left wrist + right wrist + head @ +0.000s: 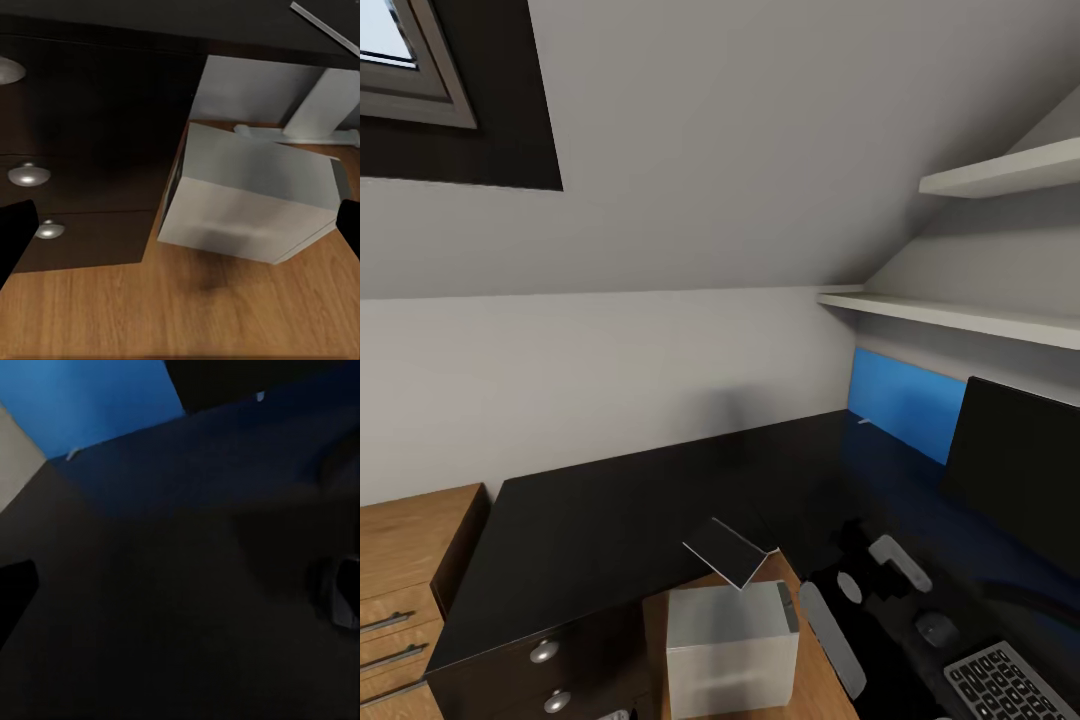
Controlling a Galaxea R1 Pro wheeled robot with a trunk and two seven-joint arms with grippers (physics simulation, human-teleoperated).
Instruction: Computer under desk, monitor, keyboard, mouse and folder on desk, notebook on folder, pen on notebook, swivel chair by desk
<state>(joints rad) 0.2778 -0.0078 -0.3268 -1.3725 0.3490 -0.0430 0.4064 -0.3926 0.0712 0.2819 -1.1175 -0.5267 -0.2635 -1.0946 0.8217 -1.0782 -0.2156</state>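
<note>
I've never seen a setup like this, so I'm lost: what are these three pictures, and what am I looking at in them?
They are simulator renders from one two-armed wheeled robot. The big picture is from its head camera, looking down at a black desk. On it, at right, are the monitor, the keyboard and the mouse. The grey box on the wooden floor is the computer.

The other two come from cameras near each arm's fingers. The left wrist view looks at the computer beside the desk's drawers, with dark fingers at its edges. The right wrist view looks across the dark desk top toward a blue wall panel. Nothing is held.
</note>
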